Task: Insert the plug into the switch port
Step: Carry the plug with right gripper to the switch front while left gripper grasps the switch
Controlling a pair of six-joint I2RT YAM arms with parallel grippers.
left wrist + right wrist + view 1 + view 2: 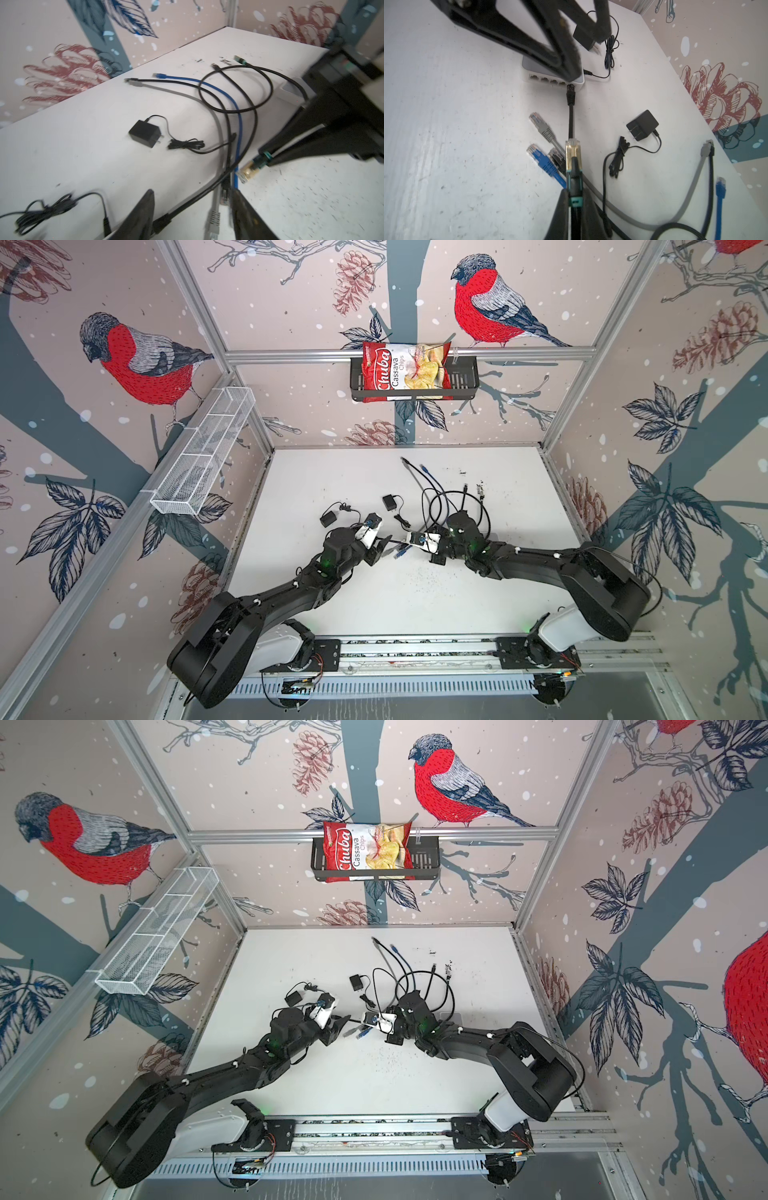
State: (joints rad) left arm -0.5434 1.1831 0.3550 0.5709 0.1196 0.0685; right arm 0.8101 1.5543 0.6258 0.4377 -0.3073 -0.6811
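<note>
The white switch (544, 79) lies on the table with its row of ports facing my right wrist camera. My left gripper (193, 192) hangs over it, open, with nothing gripped. A black plug (571, 93) on a black cable lies with its tip at the end port; whether it is seated I cannot tell. That cable's boot (162, 223) shows between the left fingers. My right gripper (575, 199) is shut on the teal boot of a gold plug (572, 149), held above the table and pointing at the switch. The gold plug (247, 170) also shows in the left wrist view.
Loose grey plug (542, 126), blue plug (542, 160) and another black plug (556, 158) lie under the gold one. Two black power adapters (642, 124) (583, 37) with bundled cords lie nearby. Cable loops (234, 89) and a pale grey box (293, 91) lie behind the right arm.
</note>
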